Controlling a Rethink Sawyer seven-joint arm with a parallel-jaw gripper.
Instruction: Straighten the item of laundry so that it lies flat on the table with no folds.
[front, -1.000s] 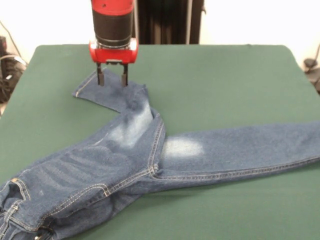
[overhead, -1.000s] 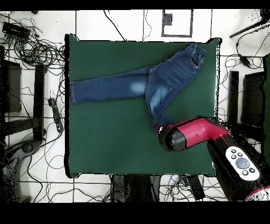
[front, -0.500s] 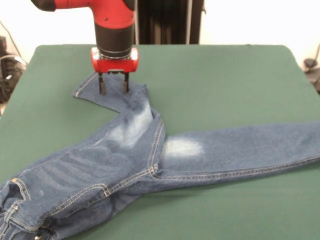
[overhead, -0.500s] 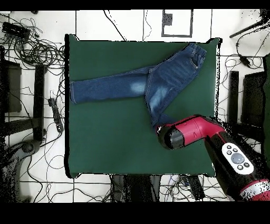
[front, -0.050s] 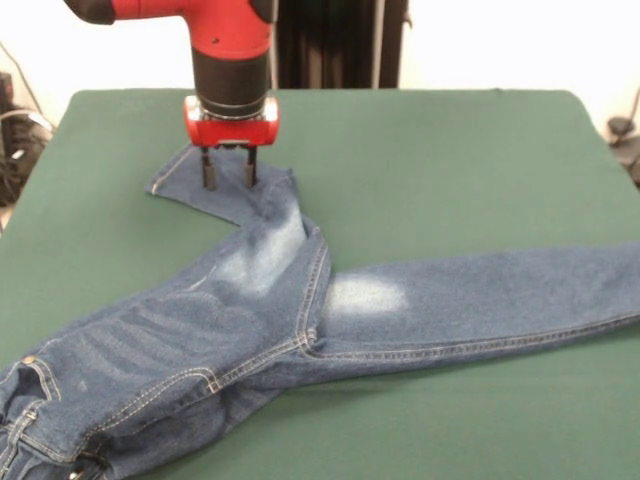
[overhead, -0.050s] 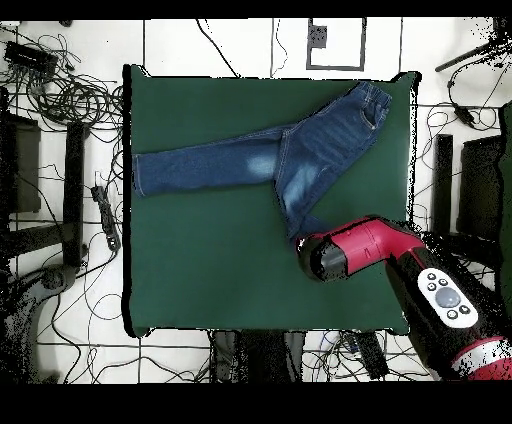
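- The jeans lie on the table, their waistband hanging toward one corner. One leg stretches out straight along the cloth; the other is doubled back on itself, its cuff end lying folded near the knee.
- The gripper stands upright over that folded cuff end, its two fingers wide apart with denim between and around their tips. They have not pinched the fabric yet; nothing looks lifted.
- Handling, as a guess: denim is soft but fairly thick, limp enough to drape and drag, heavy enough to stay put on the felt-like cover, which probably grips it. Not fragile, not slippery.
- Best hold is likely the hem of the doubled leg, where the seam gives a firm edge; pulling it outward away from the crotch should open the fold.
- No brand, label or writing is readable; only tan stitching and a small brass button at the waist.
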